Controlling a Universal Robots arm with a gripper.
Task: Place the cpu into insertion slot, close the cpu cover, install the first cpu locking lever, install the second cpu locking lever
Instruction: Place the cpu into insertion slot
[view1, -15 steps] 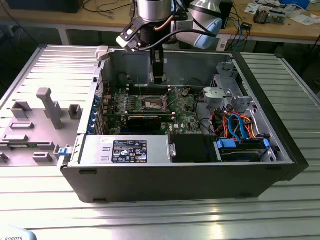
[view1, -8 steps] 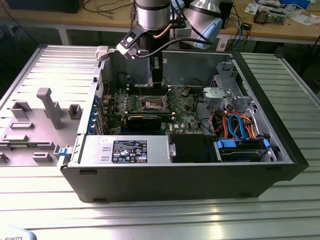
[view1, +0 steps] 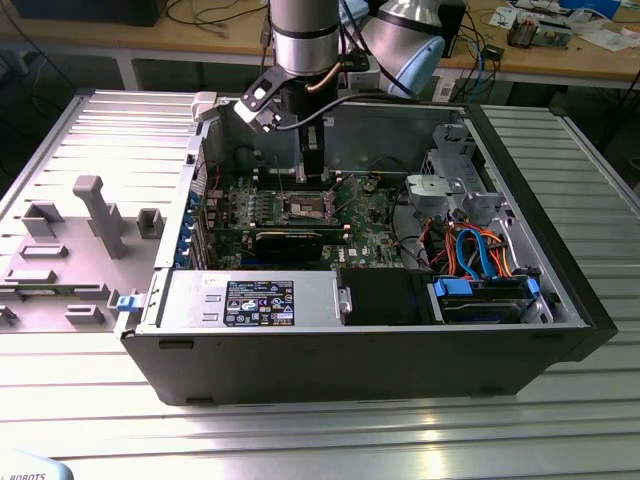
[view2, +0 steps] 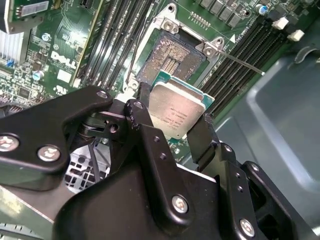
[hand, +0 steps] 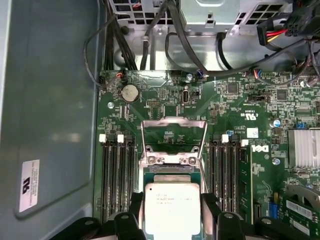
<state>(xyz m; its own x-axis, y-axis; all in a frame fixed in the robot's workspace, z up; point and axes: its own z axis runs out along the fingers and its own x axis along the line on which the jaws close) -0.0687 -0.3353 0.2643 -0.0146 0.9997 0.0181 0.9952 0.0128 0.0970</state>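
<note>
Black two-finger pincer is clamped on the small flat square silver-topped cpu, gripping two opposite edges. The chip hangs close over the square metal-rimmed insertion slot and overlaps its near side in the second wrist view. The gap to the pins is hard to judge; probably not seated. The thin silvery cpu cover frame stands flipped open. The chip is likely light, rigid and smooth-sided, so slip-prone, and the socket pins look fragile. Best held by the edges only, level, clear of the underside contacts.
</note>
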